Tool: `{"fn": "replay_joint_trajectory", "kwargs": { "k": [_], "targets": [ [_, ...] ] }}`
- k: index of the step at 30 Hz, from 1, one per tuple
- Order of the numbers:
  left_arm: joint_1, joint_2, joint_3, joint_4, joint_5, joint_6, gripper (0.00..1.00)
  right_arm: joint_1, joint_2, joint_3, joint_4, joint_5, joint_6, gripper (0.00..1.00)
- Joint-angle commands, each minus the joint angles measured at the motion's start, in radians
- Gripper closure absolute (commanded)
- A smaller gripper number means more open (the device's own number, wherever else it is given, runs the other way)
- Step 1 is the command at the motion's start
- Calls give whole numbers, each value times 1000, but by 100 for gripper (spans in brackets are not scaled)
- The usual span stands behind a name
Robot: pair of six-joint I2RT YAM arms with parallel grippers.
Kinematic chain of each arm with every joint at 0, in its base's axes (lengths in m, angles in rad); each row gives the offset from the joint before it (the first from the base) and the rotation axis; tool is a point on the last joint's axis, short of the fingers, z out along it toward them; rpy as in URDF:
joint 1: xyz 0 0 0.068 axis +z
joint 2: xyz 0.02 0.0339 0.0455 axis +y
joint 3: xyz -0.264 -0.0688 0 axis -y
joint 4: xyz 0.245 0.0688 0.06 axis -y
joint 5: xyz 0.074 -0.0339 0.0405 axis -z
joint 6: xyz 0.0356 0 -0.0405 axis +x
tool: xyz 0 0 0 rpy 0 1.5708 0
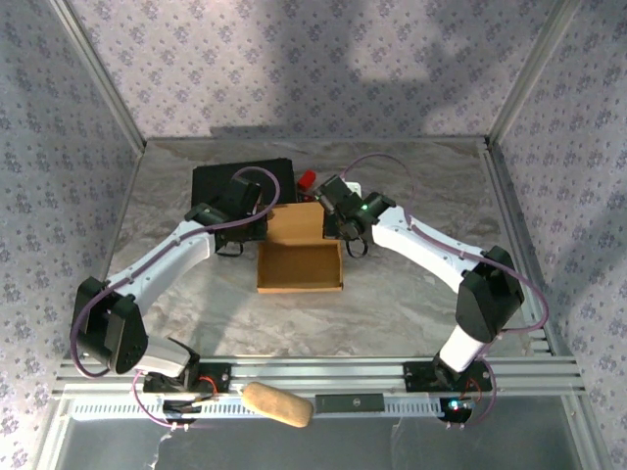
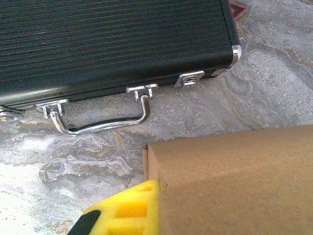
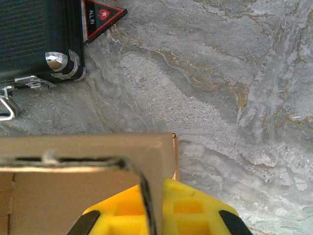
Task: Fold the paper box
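We are bracing the plain brown cardboard paper box (image 1: 300, 266) for folding, left tool (image 1: 261, 227) and right tool (image 1: 328, 225) clamping its flap tight.

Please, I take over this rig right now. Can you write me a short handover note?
Left gripper: shut on the brown cardboard paper box, apparently, at its rear panel's left edge.
Right gripper: shut on that panel's right edge.
Box: mid-table, just in front of the black ribbed rectangular case.
Done: tray walls stand up.
Left: probably fold the rear panel over the open tray.
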Motion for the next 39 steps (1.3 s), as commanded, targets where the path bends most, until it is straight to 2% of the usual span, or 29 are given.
{"fn": "replay_joint_trajectory", "kwargs": {
  "k": [1,11,20,26,31,39],
  "targets": [
    [-23,-33,-13,101,63,-68,96,21,0,11,22,-52,77,100],
    [-22,-29,10,107,65,-75,96,2,38,65,25,-116,224,100],
    [-24,-27,29,83,61,-101,96,9,51,90,3,-83,289,100],
    [-32,-98,-84,152,57,-109,96,45,-26,-62,113,-20,263,100],
    [-45,-195,-215,266,54,-152,96,59,-121,-249,256,-27,262,100],
    [-124,-270,-315,318,3,-207,95,138,-169,-310,237,58,256,100]
  ]
}}
